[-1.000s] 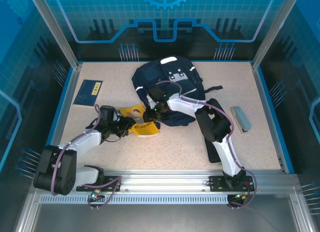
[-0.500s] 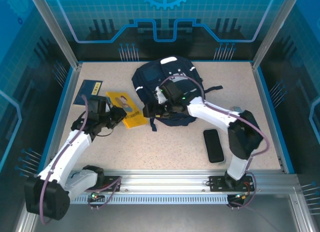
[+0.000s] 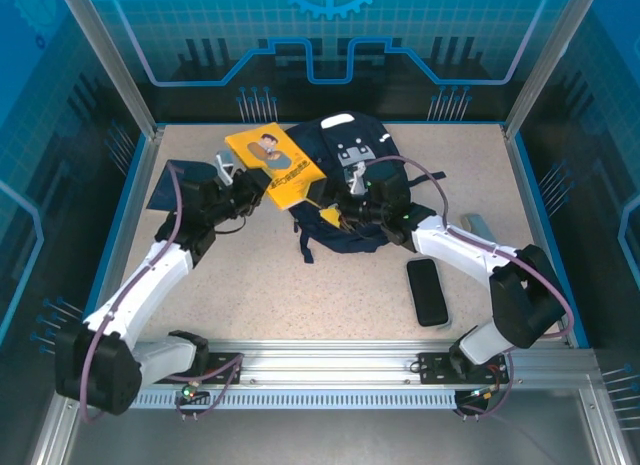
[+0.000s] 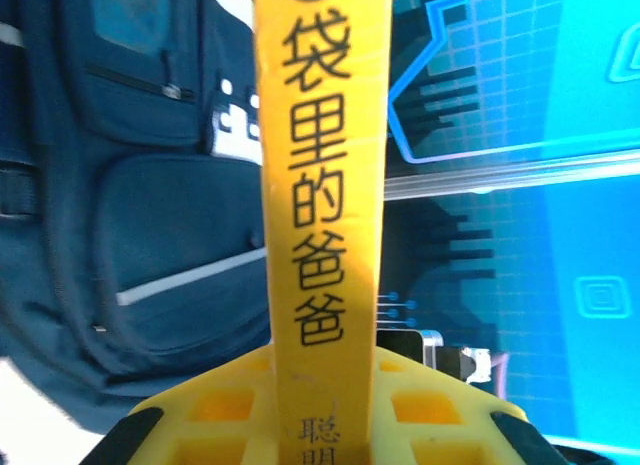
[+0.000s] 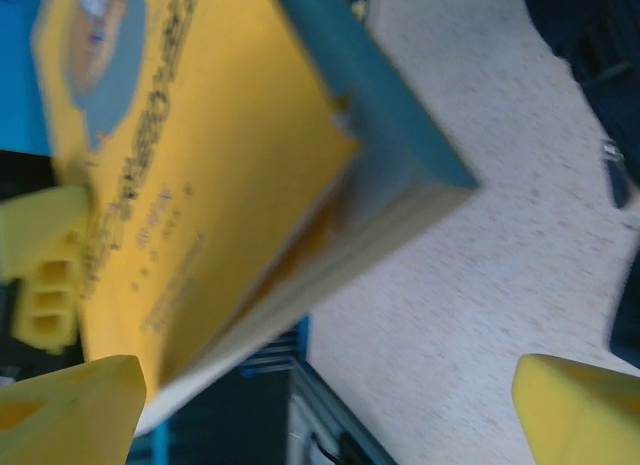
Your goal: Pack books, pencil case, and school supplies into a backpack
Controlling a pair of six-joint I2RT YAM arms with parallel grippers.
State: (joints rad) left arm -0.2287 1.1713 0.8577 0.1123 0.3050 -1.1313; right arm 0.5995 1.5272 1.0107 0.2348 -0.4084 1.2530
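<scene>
yellow book (image 3: pixel 273 163) now raised to backpack (image 3: pixel 335 145), pinched by left gripper (image 3: pixel 232 178). right gripper (image 5: pixel 320 415) has spread, likely empty; insertion pending

**Blue booth, speckled table**

You look at a beige speckled tabletop (image 3: pixel 330 285) edged in blue. Beyond the left fingers (image 4: pixel 220 425) stands a glossy blue wall (image 4: pixel 560 85) printed with grid and line patterns, a metal frame bar (image 4: pixel 500 177) crossing it. Between the right fingers (image 5: pixel 60 405) the same tabletop shows.

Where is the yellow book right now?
Top view: the yellow book is held aloft in the left gripper, far centre-left of the table, over the left part of the backpack.
</scene>
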